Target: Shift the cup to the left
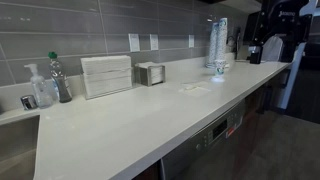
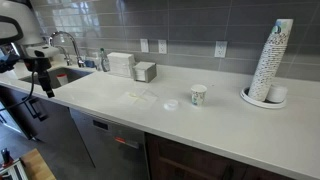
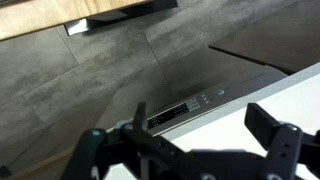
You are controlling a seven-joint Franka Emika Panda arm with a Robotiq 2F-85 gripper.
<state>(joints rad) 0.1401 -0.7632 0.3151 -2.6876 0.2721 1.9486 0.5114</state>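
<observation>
The cup [image 2: 198, 94] is small, white and faintly printed. It stands upright on the white counter [image 2: 120, 110], between the small metal box [image 2: 145, 71] and the tall stack of nested cups [image 2: 272, 60]. My gripper [image 2: 41, 78] hangs far to the left of the cup, off the counter's front edge near the sink. In the wrist view my gripper [image 3: 190, 150] is open and empty. Between its fingers I see the counter edge and a dishwasher panel [image 3: 185, 107]. The cup is out of the wrist view.
A clear lid [image 2: 171, 104] lies on the counter just left of the cup. A white napkin box [image 1: 106, 75] and the metal box [image 1: 150, 73] stand by the wall. Soap bottles [image 1: 45, 85] stand by the sink. The cup stack [image 1: 217, 42] stands at the far end.
</observation>
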